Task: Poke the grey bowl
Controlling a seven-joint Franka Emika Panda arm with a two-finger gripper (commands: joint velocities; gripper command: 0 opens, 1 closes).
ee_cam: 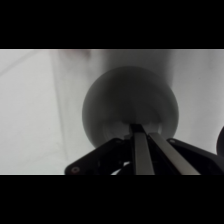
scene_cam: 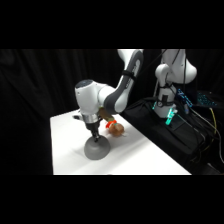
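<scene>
Your end effector (scene_cam: pixel 94 136) comes straight down on the grey bowl (scene_cam: pixel 97 148), which sits dome-up near the worktop's (scene_cam: pixel 145 160) front edge. Its fingers (ee_cam: pixel 141 150) look pressed together, making one blunt tip for poking.

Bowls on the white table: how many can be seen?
1. The grey bowl sits upside down near the table's front edge, directly under the claw. Beside it lies a small brown-and-red thing, no bowl.
</scene>
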